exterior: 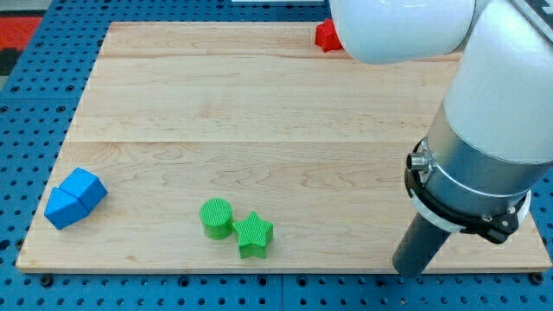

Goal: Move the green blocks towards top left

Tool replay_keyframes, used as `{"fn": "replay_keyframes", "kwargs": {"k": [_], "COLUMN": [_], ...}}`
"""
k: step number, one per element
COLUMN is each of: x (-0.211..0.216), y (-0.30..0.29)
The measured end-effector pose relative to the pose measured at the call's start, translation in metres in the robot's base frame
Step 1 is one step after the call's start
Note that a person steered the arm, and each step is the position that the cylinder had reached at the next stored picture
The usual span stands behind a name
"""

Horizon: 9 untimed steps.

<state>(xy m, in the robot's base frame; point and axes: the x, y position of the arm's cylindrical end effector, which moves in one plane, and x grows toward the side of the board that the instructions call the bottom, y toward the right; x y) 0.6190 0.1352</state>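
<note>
Two green blocks, a cylinder and a star, touch each other near the board's bottom edge, left of centre. My tip, a bare rod with nothing to open or close, rests at the view's bottom right, well apart from them. To push well, the tip should probably approach from the star's lower right, so both greens travel together toward top left. Count: two green blocks, two blue blocks at the left edge, one red block at the top, partly hidden.
</note>
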Motion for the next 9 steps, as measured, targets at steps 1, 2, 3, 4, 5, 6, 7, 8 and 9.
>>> {"fn": "replay_keyframes", "kwargs": {"k": [1, 2, 3, 4, 5, 6, 7, 8, 9], "x": [-0.001, 0.0, -0.001, 0.0, -0.001, -0.001, -0.015, -0.025, -0.036], "y": [-0.009, -0.017, -0.028, -0.037, -0.056, -0.092, -0.149, -0.189, -0.217]}}
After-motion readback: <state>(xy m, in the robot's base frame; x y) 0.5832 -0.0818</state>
